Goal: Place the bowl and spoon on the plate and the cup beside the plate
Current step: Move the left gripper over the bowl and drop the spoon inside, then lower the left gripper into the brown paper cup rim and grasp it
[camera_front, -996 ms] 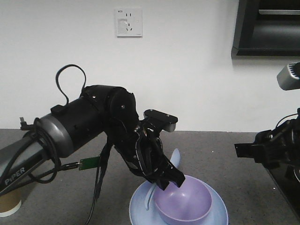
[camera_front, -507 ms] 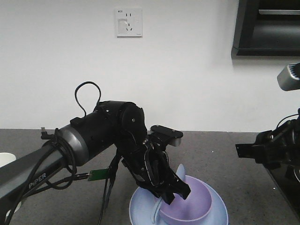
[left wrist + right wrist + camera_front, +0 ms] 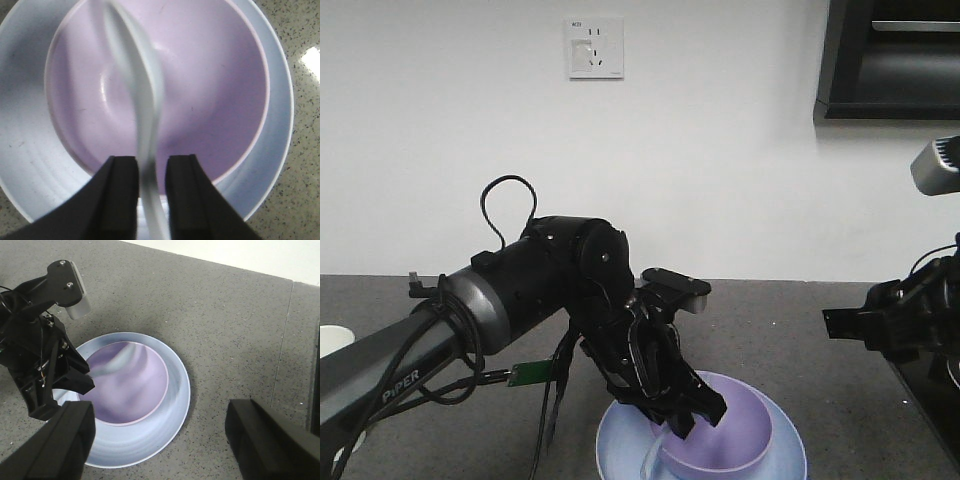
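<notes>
From the front, a white wall with a socket [image 3: 594, 47] backs the grey speckled counter [image 3: 790, 330], where the left gripper [image 3: 698, 412] dips into the bowl [image 3: 735, 440] on the plate [image 3: 620, 445]. Its wrist view shows the blurred spoon [image 3: 142, 85] between the jaws; I cannot tell if they pinch it. The right wrist view shows the right gripper [image 3: 160, 432] spread wide above the counter.

Backed by a plain white wall [image 3: 740, 150], evenly lit, without hard shadows. High up and left of centre, set with a white socket [image 3: 594, 47]. At the top right corner, hung with a dark shelf [image 3: 895, 60], open at the front, with a pale bar inside. Below, floored by a grey speckled counter [image 3: 790, 310], meeting the wall in a straight line. From the right wrist, crossed by a thin seam [image 3: 282, 350] near the right side. From the left wrist, marked by one bright glare [image 3: 312, 55] on the counter.
</notes>
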{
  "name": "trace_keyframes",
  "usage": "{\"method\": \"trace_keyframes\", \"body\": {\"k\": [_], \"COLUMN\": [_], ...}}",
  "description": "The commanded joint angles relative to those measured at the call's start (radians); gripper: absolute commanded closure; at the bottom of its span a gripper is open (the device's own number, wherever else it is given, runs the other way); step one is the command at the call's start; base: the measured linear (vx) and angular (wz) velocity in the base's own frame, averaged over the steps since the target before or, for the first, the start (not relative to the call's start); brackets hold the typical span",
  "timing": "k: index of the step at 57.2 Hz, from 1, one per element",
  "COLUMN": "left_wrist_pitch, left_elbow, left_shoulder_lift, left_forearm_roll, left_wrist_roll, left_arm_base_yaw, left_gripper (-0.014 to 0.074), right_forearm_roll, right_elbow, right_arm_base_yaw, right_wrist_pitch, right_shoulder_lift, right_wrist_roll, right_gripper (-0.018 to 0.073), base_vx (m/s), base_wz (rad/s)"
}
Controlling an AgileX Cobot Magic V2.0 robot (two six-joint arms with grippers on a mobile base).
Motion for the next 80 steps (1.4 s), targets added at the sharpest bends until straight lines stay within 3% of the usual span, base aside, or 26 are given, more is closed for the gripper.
{"method": "trace_keyframes", "body": {"k": [1,8,30,35,42,46,49,67,73,80], "left_wrist_pitch": [-0.036,-0.03,-0.003,-0.003,-0.003,-0.003,-0.003,-0.003,-0.006,-0.019], "left_elbow": [-0.035,-0.035,-0.035,-0.035,-0.033,-0.03,-0.019,0.248,0.295,0.306], "left_shoulder_lift": [-0.065,-0.065,-0.214,-0.273,-0.361,-0.407,-0.429,-0.517,-0.517,-0.516], "left_forearm_roll": [-0.027,-0.026,0.008,0.067,0.234,0.336,0.368,0.369,0.369,0.369], "left_wrist_roll": [-0.003,-0.003,-0.015,-0.048,-0.104,-0.139,-0.143,-0.112,-0.083,-0.056], "left_arm_base_yaw": [-0.003,-0.003,-0.003,-0.003,0.017,0.061,0.106,0.473,0.534,0.565], "left_gripper": [0.0187,0.0138,0.0139,0.0139,0.0139,0.0139,0.014,0.0148,0.0148,0.0148], "right_forearm_roll": [-0.001,-0.001,0.0,0.0,0.001,0.003,0.002,0.003,0.003,0.003], "right_elbow": [-0.028,-0.028,-0.028,-0.028,-0.028,-0.028,-0.028,-0.028,-0.028,-0.028], "right_arm_base_yaw": [-0.003,-0.003,-0.003,-0.003,-0.003,-0.003,-0.003,-0.003,-0.003,-0.003], "right_wrist_pitch": [-0.064,-0.064,-0.086,-0.085,-0.085,-0.085,-0.086,-0.087,-0.087,-0.087], "right_shoulder_lift": [-0.023,-0.023,-0.023,-0.023,-0.023,-0.023,-0.023,-0.023,-0.023,-0.023], "right_wrist_roll": [0.002,0.002,0.009,0.014,0.021,0.021,0.021,0.013,0.013,0.013], "right_gripper": [-0.0033,-0.0033,-0.0033,-0.0033,-0.0033,-0.0033,-0.0033,-0.0033,-0.0033,-0.0033], "base_vx": [0.0,0.0,0.0,0.0,0.0,0.0,0.0,0.0,0.0,0.0], "base_wz": [0.0,0.0,0.0,0.0,0.0,0.0,0.0,0.0,0.0,0.0]}}
